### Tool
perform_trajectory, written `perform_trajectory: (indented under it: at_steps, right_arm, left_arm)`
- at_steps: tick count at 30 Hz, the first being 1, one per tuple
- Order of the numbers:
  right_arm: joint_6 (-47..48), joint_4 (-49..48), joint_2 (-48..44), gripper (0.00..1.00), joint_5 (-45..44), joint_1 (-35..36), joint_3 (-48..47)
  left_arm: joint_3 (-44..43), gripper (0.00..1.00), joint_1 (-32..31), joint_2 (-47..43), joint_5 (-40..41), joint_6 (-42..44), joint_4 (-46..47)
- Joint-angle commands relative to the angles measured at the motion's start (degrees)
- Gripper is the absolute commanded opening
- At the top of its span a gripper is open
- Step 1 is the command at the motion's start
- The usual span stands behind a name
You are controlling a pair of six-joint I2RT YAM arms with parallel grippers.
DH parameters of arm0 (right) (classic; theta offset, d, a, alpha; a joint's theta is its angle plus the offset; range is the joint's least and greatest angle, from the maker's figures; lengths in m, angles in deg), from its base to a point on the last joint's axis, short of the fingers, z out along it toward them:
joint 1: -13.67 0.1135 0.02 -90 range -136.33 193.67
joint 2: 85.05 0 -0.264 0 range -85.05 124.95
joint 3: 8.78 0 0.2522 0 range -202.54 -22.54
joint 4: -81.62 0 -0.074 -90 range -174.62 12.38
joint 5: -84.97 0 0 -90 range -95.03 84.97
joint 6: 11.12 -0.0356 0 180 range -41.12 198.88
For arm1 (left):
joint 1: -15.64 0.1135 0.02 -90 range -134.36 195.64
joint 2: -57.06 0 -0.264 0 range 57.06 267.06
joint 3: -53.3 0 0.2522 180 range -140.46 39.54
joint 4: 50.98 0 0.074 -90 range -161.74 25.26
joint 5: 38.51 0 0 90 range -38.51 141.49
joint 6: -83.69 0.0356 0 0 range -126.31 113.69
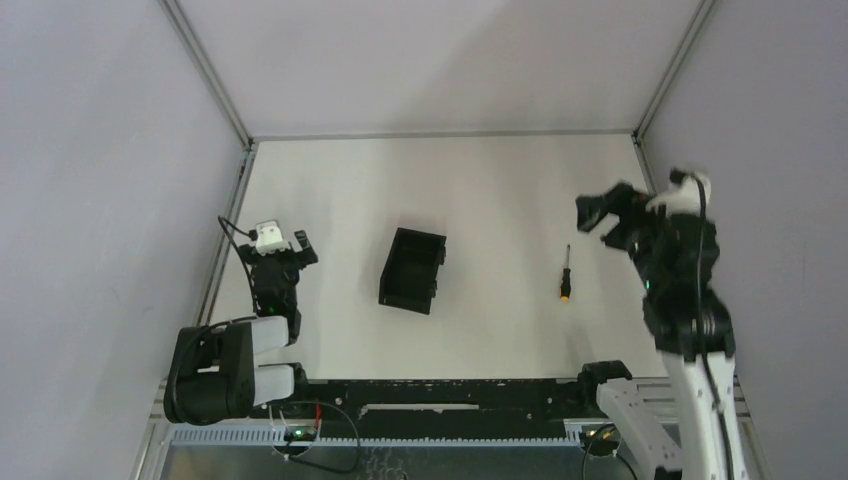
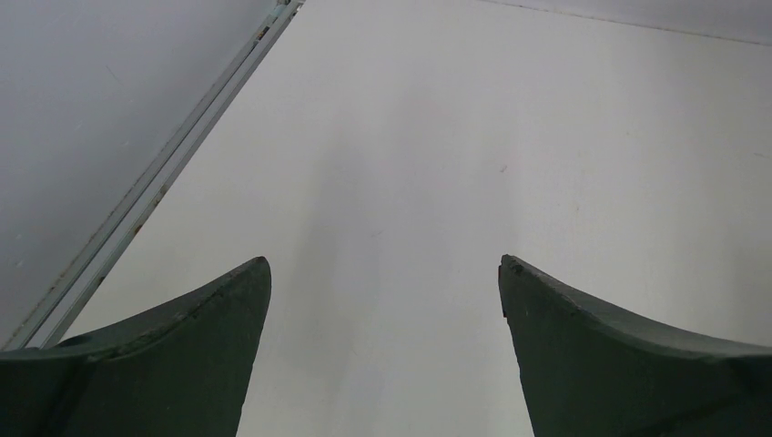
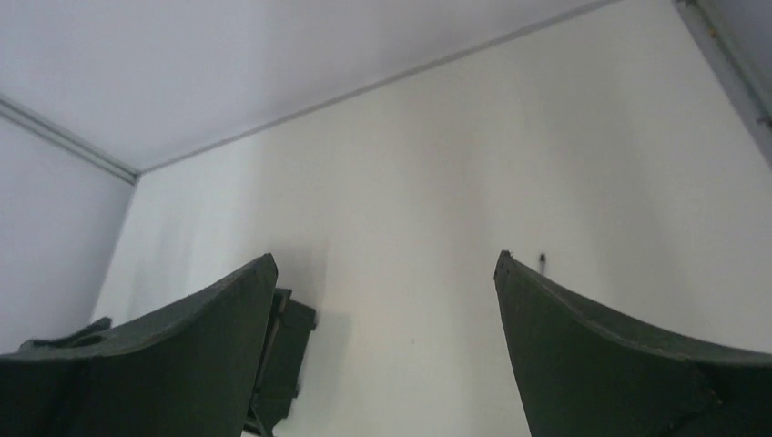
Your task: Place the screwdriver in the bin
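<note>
On tabletop (image 1: pixel 480 180), top view: screwdriver (image 1: pixel 566 272) lay flat, well apart from bin (image 1: pixel 392 272), on its right, orange handle toward near edge. Right gripper (image 1: pixel 601 213) hovered raised just beyond it, probably staging for pickup. Left gripper (image 1: pixel 285 255) sat low at far left, out of way.
Left wrist view: jaws wide apart, nothing between.
Right wrist view: jaws wide apart, empty; screwdriver tip peeked past right finger (image 3: pixel 619 355), bin at lower left.
</note>
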Motion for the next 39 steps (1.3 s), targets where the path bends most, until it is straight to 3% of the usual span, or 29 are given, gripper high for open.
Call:
perform_trajectory:
  at_steps: [1, 5, 9, 13, 26, 28, 31, 32, 39]
  right_arm:
    - [6.24, 19.76, 23.79, 0.98, -5.65, 0.00, -17.06]
    - [6.73, 28.13, 38.45, 1.00, -5.67, -0.93, -22.02]
    - [6.37, 23.77, 45.22, 0.99, -3.61, -2.16, -16.05]
    - [6.72, 17.75, 52.57, 0.91, -1.53, -3.40, -9.57]
    - [9.54, 7.27, 70.28, 0.55, -3.03, -4.61, -3.43]
    - [9.84, 7.15, 71.39, 0.40, -3.63, -4.54, -3.58]
    - [10.31, 8.42, 71.19, 0.06, -3.73, -4.57, -4.54]
    - [10.35, 9.22, 70.51, 0.00, -3.88, -4.60, -5.13]
    - [10.52, 24.56, 61.42, 0.00, -4.66, -4.57, -16.33]
  left_arm:
    - [-2.41, 1.00, -0.30, -0.05, 0.23, 1.01, 2.25]
    - [-2.41, 1.00, -0.30, -0.05, 0.28, 1.02, 2.26]
    - [-2.44, 1.00, -0.30, -0.05, 0.27, 1.05, 2.26]
    - [-2.45, 1.00, -0.30, -0.07, 0.24, 1.01, 2.25]
    - [-2.41, 1.00, -0.29, -0.05, 0.24, 1.02, 2.25]
    - [-2.45, 1.00, -0.29, -0.05, 0.28, 1.01, 2.25]
    - [-2.39, 1.00, -0.30, -0.05, 0.23, 1.01, 2.25]
    - [-2.40, 1.00, -0.26, -0.05, 0.24, 1.01, 2.25]
    - [-2.40, 1.00, -0.29, -0.05, 0.25, 1.02, 2.25]
